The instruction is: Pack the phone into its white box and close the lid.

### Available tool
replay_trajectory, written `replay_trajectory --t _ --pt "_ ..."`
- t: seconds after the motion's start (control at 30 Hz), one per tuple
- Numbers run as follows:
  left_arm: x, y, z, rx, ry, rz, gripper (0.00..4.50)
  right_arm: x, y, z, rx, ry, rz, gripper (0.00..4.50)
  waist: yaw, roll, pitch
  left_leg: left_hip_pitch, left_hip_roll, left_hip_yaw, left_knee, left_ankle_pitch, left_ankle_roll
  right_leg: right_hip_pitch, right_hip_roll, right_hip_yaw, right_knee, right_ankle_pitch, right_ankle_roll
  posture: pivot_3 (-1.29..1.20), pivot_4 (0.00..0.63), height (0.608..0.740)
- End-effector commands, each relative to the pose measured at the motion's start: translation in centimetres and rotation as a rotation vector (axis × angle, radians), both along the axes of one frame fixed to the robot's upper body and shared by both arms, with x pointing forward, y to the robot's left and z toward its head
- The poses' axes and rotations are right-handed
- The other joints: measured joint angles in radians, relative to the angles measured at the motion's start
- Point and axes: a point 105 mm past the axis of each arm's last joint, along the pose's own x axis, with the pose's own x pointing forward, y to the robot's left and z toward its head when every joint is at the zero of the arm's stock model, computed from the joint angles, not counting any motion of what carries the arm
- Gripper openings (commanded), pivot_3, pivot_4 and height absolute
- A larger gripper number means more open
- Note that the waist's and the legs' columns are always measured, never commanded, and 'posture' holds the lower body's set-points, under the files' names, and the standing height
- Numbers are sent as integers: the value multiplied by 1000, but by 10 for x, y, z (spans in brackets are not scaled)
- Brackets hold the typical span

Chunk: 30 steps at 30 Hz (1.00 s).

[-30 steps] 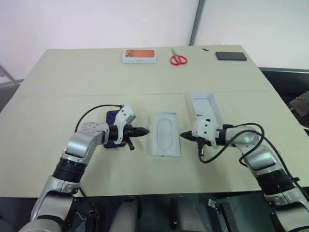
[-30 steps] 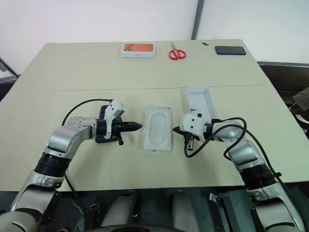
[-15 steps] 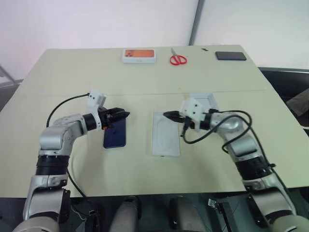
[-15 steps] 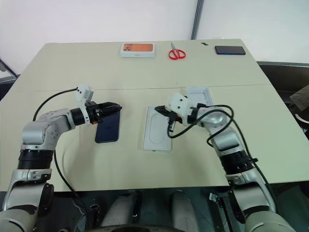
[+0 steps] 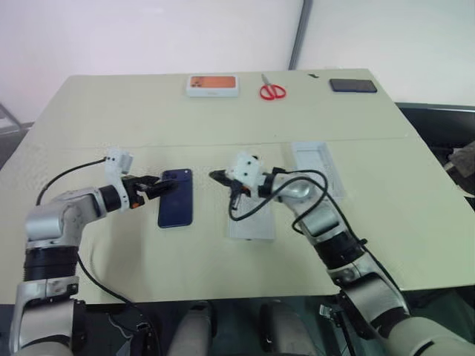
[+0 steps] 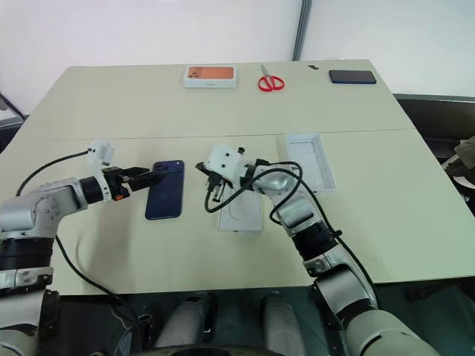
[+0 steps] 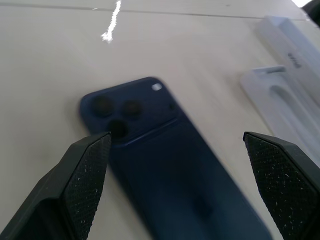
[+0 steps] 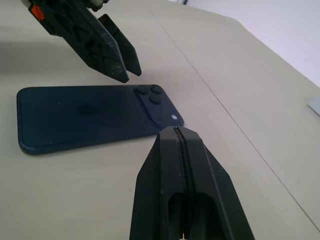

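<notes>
The pads of my left fingers [image 7: 82,180] are matt black with a fine pebbled grain, like rubbery plastic, while my right fingers [image 8: 172,165] look like smoother, faintly sheened black plastic. The phone [image 7: 170,165] has a smooth dark blue back with a soft satin gloss. It lies on my counter [image 8: 240,75], a matt, paper-like beige surface.

Red scissors [image 5: 273,91] lie between an orange-pictured box [image 5: 213,85] and black phone [image 5: 353,85].
</notes>
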Motion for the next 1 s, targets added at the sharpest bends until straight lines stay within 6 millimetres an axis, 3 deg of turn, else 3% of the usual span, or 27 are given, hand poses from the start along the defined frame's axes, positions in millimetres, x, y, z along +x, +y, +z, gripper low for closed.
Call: replay_trajectory --t 0.03,0.13,0.47,1.0 --pt "-5 8 0 -19 48 20 4428 -2 14 -4 -48 -8 34 0 2 0 0 0 0 0 0 0 0 0 0 0 0 0 0 0 150 740" --pt "-6 11 -6 -3 95 35 4428 1 22 -21 -136 49 37 0 0 0 0 0 0 0 0 0 0 0 0 0 0 0 0 0 150 740" --pt "-13 -3 -23 -61 252 -14 4428 10 35 -42 -283 76 42 0 -5 0 -1 0 0 0 0 0 0 0 0 0 1 0 0 0 150 740" --pt "-19 -40 -50 -168 382 -70 4428 11 38 -47 -316 96 37 0 5 6 -9 4 -1 0 -1 0 0 4 -1 0 1 0 0 0 150 740"
